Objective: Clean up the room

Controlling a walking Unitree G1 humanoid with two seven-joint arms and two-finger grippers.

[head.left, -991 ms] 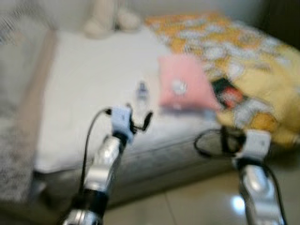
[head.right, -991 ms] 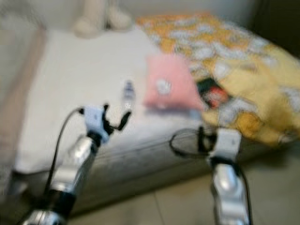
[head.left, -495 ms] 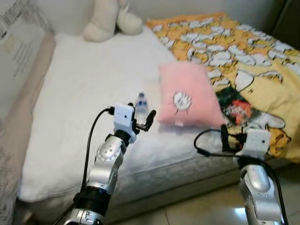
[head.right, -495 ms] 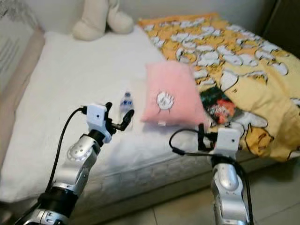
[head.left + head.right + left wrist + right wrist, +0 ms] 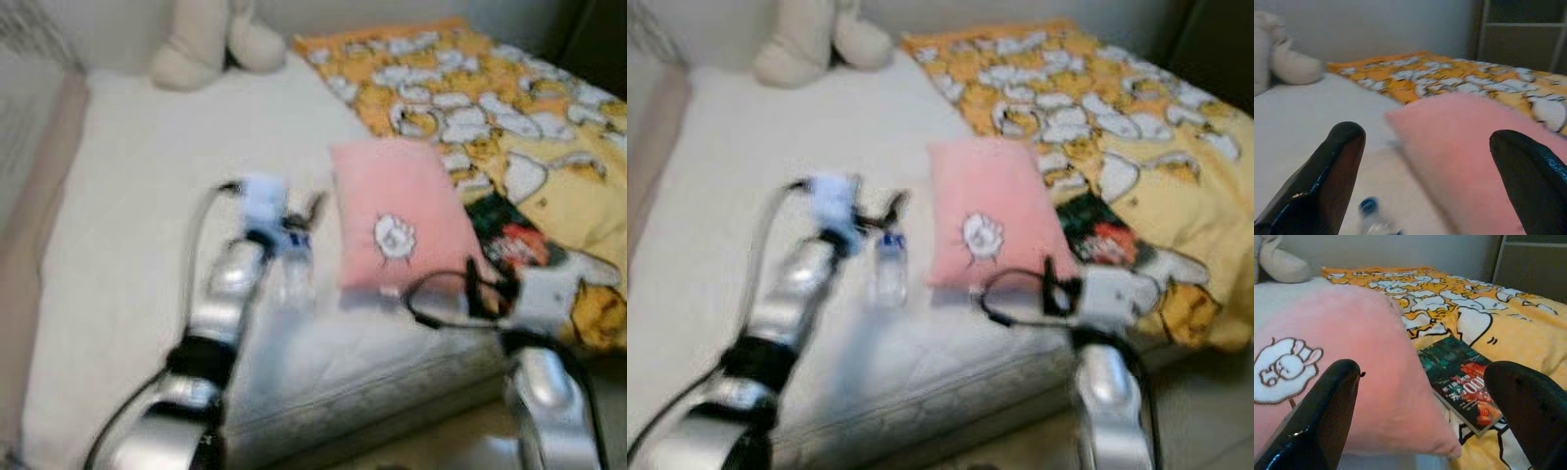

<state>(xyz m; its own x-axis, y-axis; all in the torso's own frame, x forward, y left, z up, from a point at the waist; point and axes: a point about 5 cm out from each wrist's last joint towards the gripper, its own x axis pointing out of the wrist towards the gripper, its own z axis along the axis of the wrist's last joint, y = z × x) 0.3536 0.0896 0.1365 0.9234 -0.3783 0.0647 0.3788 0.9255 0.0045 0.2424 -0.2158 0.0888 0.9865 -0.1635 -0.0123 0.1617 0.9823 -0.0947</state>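
white mattress point(image 5: 137, 186) of a bed, seen from the head camera, blurred. pink cushion point(image 5: 400, 211) with a white rabbit emblem lying flat near the bed's front edge, its far side against a yellow-orange cartoon-print blanket point(image 5: 509, 108). dark-covered book point(image 5: 1464, 379) resting on the blanket just beside the cushion's right edge. cream plush toy point(image 5: 201, 39) at the far end of the mattress, near the wall. small clear water bottle point(image 5: 890, 266) with a blue cap lying on the mattress just left of the cushion, apart from it.

left gripper point(image 5: 294, 217) reaching over the mattress, directly above the cap end of the bottle; fingers point(image 5: 1327, 176) spread wide in the left wrist view, with the bottle cap low between them and the cushion beyond; contact with the bottle not discernible through the blur. silver left arm point(image 5: 220, 313) extended forward across the bed's front edge.

right gripper point(image 5: 477, 291) held at the front edge of the bed, below the cushion's near right corner; fingers point(image 5: 1317, 421) set wide apart in the right wrist view, framing the cushion and the book, gripping nothing. black cable point(image 5: 1004, 294) looping beside the right wrist.
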